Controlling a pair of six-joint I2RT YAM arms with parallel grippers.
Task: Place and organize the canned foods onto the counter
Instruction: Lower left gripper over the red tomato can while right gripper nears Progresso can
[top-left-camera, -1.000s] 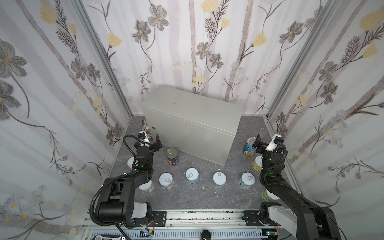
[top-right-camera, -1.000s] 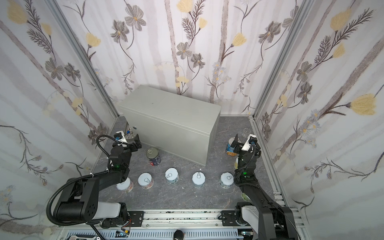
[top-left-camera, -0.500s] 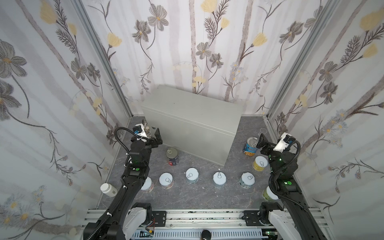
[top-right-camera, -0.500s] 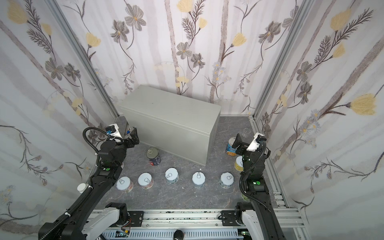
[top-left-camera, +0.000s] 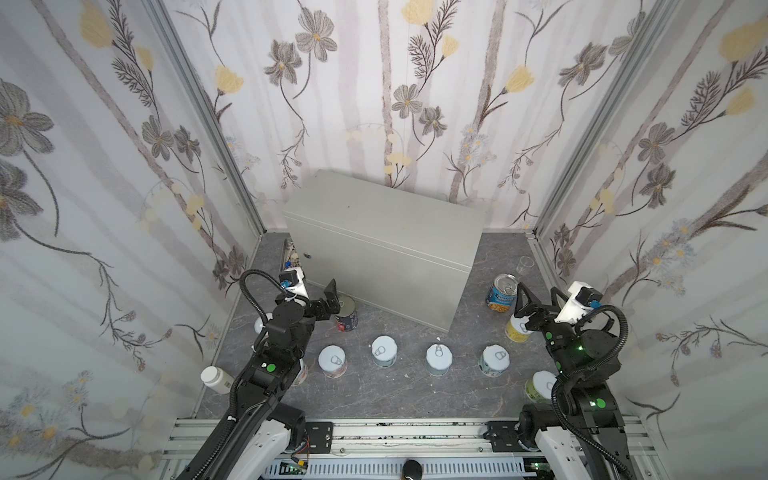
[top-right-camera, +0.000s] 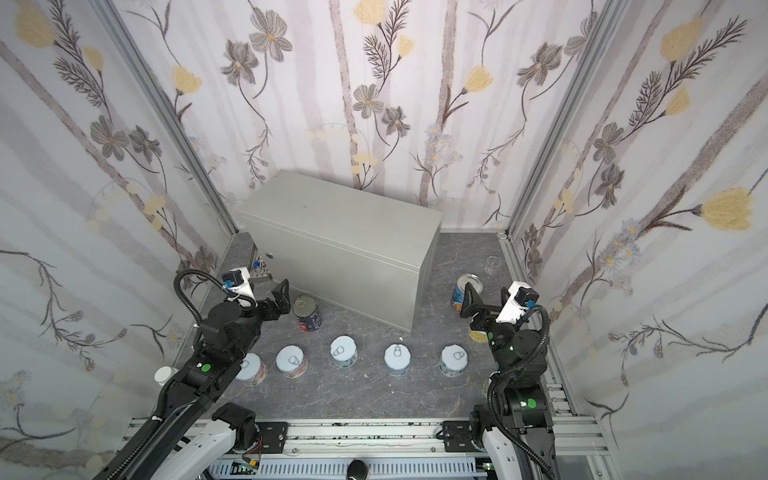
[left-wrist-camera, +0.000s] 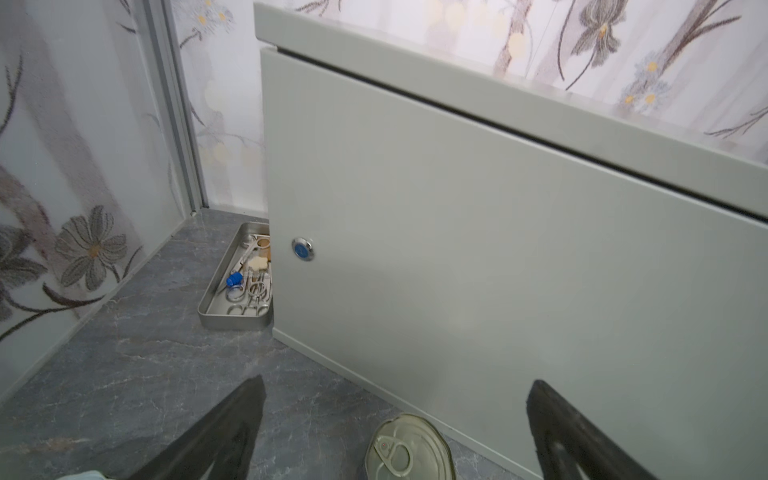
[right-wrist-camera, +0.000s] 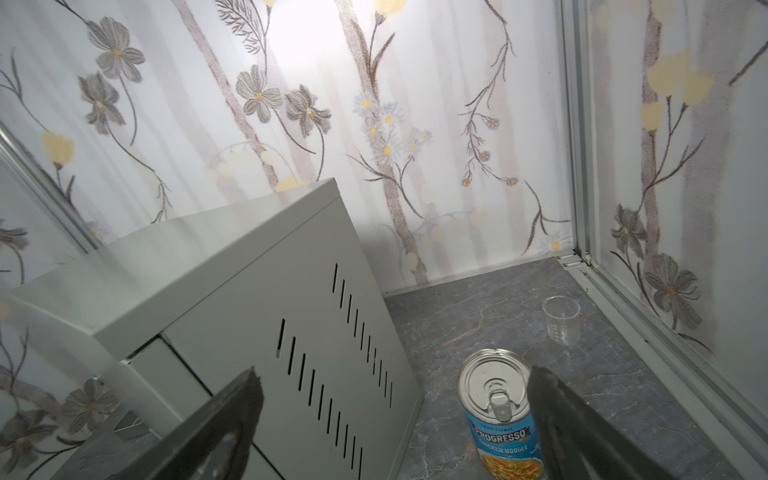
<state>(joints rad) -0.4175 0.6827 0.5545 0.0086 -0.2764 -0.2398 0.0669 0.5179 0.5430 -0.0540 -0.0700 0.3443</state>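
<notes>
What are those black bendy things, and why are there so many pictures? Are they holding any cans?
Those are two robot arms. Two pictures look down from two cameras above; two come from little cameras on the arms' wrists. The left fingers and right fingers are both open and hold nothing. On the dark floor stand short cans, a navy-red can and a blue soup can. No can is on the grey counter yet. A pill bottle, a clear cup and a metal tray of tools are there too.
</notes>
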